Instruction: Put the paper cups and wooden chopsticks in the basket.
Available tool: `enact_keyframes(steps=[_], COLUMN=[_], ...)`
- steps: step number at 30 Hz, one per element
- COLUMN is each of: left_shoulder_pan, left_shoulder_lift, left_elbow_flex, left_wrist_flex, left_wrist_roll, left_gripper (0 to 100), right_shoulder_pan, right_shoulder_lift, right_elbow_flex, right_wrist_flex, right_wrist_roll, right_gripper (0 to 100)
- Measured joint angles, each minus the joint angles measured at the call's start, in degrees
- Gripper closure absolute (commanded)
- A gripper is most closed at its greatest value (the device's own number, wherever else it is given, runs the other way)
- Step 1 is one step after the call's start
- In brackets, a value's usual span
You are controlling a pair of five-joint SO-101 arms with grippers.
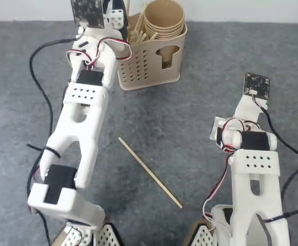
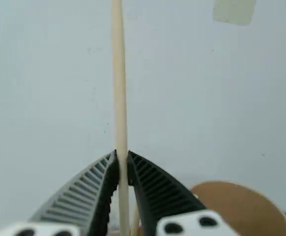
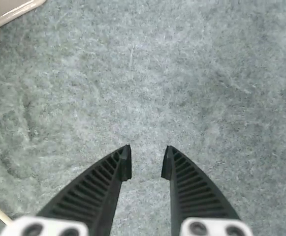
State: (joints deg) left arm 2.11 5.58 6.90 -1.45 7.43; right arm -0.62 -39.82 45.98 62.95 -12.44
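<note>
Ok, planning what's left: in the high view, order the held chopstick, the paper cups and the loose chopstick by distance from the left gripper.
1. The held chopstick, clamped in the left gripper.
2. The paper cups, beside it in the basket.
3. The loose chopstick, lying out on the mat.

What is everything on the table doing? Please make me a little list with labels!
left tool: shut on the held chopstick, which stands upright near the basket
right tool: open, holding nothing, over bare table
basket: at the far side, holds stacked paper cups and stored chopsticks
loose chopstick: lying flat between the two arms
left to do: loose chopstick not yet in basket
</note>
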Motion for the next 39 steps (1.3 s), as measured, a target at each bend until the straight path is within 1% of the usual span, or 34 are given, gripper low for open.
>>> enact_keyframes(steps=[3, 5, 8, 12, 16, 19, 22, 26, 30, 32, 35, 39], left_shoulder_pan=[-0.18, -0.18, -1.23, -3.43, -4.84, -5.63, -5.71, -6.15, -11.08, -13.71, -17.85, -19.87], left_shoulder_lift=[0.09, 0.09, -0.44, -5.1, -12.48, -18.81, -25.58, -33.32, -37.19, -38.07, -38.15, -40.18], left_elbow_flex=[0.0, -0.62, -2.55, -5.54, -5.98, -5.98, -5.98, -5.98, -5.8, -3.78, 3.08, 16.09], left_wrist_flex=[0.0, 2.11, 9.58, 23.74, 36.13, 45.19, 53.71, 65.67, 76.84, 79.12, 79.65, 75.69], left_wrist_roll=[-2.73, -3.43, -3.78, -3.78, -3.78, -4.13, -4.13, -4.13, -4.13, -4.13, -4.13, -4.13], left_gripper=[74, 69, 69, 69, 69, 69, 69, 69, 69, 69, 69, 69], right_shoulder_pan=[0.0, 0.0, -0.44, -4.57, -10.99, -18.02, -25.67, -34.02, -43.87, -47.91, -50.81, -51.78], right_shoulder_lift=[0.0, 0.0, 0.0, 0.0, 0.0, 0.0, 0.0, 0.0, 0.0, 0.97, 5.1, 13.63], right_elbow_flex=[0.0, 0.0, 0.18, 2.37, 3.6, 3.6, 3.6, 3.6, 3.6, 3.6, 3.6, 3.6], right_wrist_flex=[0.0, 0.0, 0.0, 0.0, 0.18, 2.29, 4.31, 5.01, 4.66, 3.87, 1.76, -2.29], right_wrist_roll=[0.0, 0.0, 0.0, 0.09, 0.53, 2.64, 3.25, 3.43, 3.43, 3.16, 1.67, 0.44], right_gripper=[88.5, 88.5, 88.7, 88.7, 88.7, 88.3, 88.2, 87.7, 78.8, 78.3, 82.4, 83.1])
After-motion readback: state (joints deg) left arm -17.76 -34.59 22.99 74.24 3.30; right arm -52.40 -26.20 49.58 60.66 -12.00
